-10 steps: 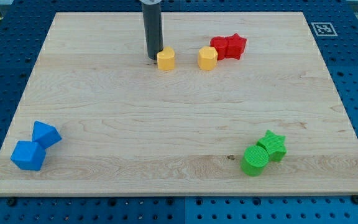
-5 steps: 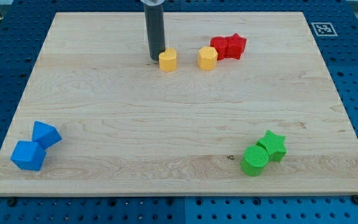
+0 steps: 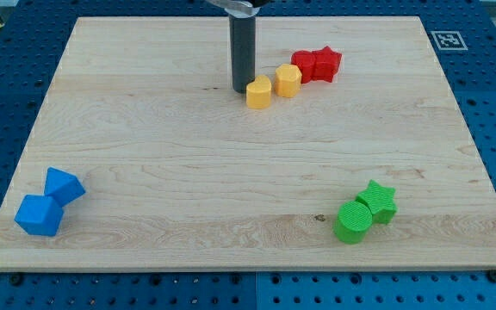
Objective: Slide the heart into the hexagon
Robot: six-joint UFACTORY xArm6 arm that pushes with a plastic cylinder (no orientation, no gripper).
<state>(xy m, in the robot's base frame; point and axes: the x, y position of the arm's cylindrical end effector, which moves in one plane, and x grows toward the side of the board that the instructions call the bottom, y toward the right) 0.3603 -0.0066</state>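
The yellow heart lies near the view's top centre on the wooden board. The yellow hexagon sits just to its upper right, touching it or nearly so. My tip stands against the heart's left side. The dark rod rises from it out of the view's top.
Two red blocks, one rounded and one a star, sit to the hexagon's upper right. A green cylinder and a green star sit at the lower right. Two blue blocks sit at the lower left.
My tip has moved right and slightly down, pushing the yellow heart to the right until it is up against the yellow hexagon. The other blocks have not moved.
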